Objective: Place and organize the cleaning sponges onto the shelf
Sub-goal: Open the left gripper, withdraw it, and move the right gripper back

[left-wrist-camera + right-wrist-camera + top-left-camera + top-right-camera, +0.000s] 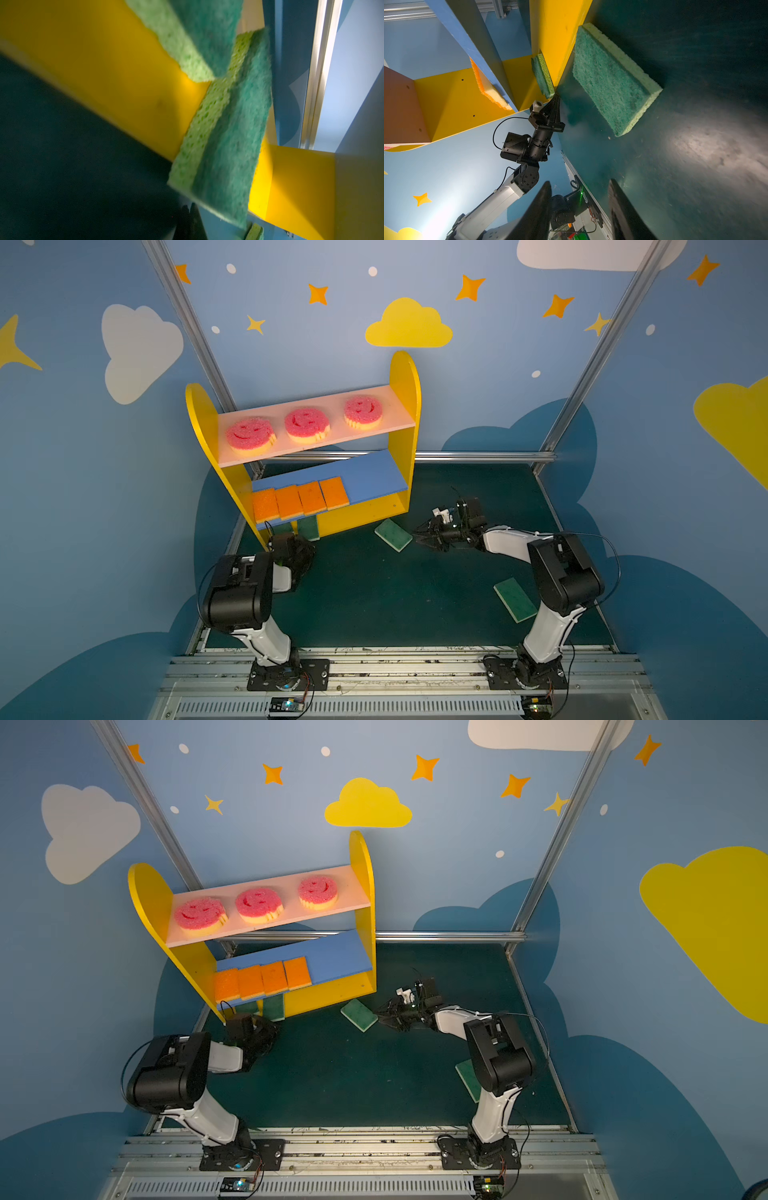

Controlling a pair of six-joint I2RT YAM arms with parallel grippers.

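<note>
The shelf [405, 406] holds three pink smiley sponges [306, 423] on its pink board and several orange sponges [300, 499] on its blue board. Two green sponges [308, 526] lean at its yellow base, close up in the left wrist view [228, 135]. My left gripper [190, 209] is shut and empty, its tips right by the lower corner of one of them [543, 76]. Another green sponge [392, 534] [610, 81] lies flat on the mat. My right gripper [419, 537] [580, 185] stands open just to its right, holding nothing.
One more green sponge [515, 599] lies on the dark green mat [395, 601] near the right arm's base, partly hidden behind that arm in a top view [467, 1073]. Blue walls and metal posts [582, 385] enclose the mat.
</note>
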